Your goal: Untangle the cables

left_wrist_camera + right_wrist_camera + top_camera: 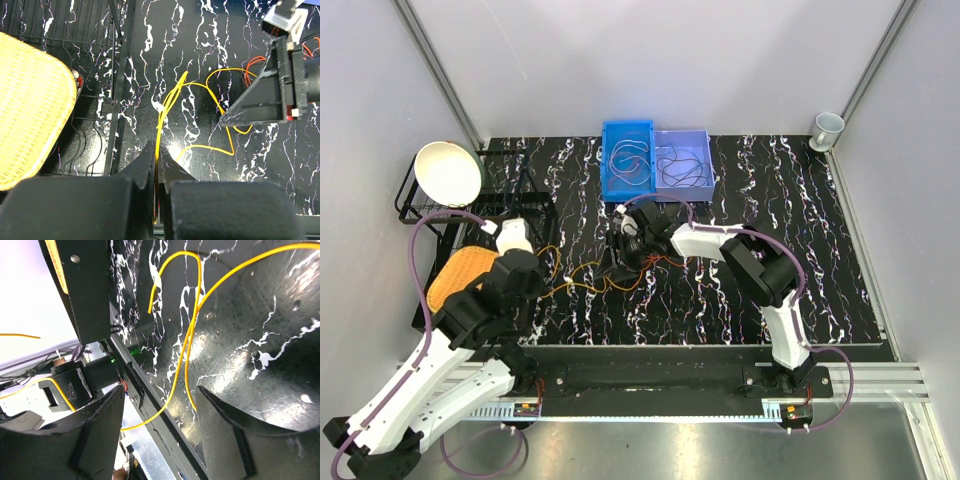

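Observation:
A tangle of thin orange and red cables (610,278) lies on the black marbled table between the two arms. My left gripper (159,159) is shut on one orange cable (167,107), which runs up out of its tips and loops to the right. In the top view the left gripper (538,288) sits at the tangle's left end. My right gripper (160,390) is open, and an orange cable (186,347) passes loosely between its fingers, gripped by neither. In the top view the right gripper (618,262) hovers over the tangle's middle. A few red cables (252,62) lie behind it.
A blue bin (627,124) and a lavender bin (708,150), each holding loose cables, stand at the back centre. A black wire rack (420,212) with a white bowl (448,172) and a yellow woven mat (460,275) fills the left side. A cup (827,128) sits back right.

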`<control>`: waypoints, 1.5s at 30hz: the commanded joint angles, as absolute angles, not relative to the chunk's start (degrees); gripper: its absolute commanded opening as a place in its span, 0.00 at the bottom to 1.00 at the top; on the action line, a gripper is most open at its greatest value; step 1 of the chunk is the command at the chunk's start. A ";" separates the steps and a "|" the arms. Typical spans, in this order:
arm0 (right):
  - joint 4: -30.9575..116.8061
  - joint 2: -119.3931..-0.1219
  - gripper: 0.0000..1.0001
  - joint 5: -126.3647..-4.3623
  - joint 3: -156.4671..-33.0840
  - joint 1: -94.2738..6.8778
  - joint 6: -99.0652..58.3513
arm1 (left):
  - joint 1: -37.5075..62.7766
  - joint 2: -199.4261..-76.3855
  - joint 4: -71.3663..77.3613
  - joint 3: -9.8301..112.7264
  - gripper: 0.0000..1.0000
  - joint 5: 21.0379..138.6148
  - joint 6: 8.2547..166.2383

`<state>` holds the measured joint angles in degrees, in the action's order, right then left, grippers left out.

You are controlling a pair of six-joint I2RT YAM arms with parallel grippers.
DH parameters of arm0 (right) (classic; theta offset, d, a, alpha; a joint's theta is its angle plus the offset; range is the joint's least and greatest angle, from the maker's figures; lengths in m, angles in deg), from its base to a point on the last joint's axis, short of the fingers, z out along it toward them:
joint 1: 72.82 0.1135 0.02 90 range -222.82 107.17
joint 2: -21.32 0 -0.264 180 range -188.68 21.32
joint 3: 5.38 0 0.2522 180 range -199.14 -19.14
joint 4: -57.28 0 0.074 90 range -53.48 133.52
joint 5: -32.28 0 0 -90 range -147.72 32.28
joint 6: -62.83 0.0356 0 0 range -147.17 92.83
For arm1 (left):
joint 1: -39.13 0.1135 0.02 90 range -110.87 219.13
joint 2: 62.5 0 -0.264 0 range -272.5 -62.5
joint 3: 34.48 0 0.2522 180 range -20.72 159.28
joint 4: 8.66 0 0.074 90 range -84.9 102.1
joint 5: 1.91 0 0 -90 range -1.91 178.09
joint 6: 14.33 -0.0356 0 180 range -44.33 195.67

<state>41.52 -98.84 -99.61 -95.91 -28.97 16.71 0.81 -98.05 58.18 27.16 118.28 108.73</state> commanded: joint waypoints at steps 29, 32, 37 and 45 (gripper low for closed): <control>45.37 -99.36 0.00 -103.95 -96.75 -26.59 20.20 | 1.08 -98.18 55.64 28.15 0.19 117.09 107.92; 45.02 -97.51 0.00 -105.18 -98.41 -27.03 20.81 | 0.99 -97.75 55.11 27.97 0.48 116.39 107.57; 41.77 -93.12 0.00 -106.94 -102.80 -28.44 21.17 | 1.08 -97.13 54.94 27.97 0.61 116.21 107.40; 37.37 -86.00 0.00 -110.10 -110.28 -33.62 22.31 | 0.99 -97.13 54.93 27.97 0.61 116.13 107.31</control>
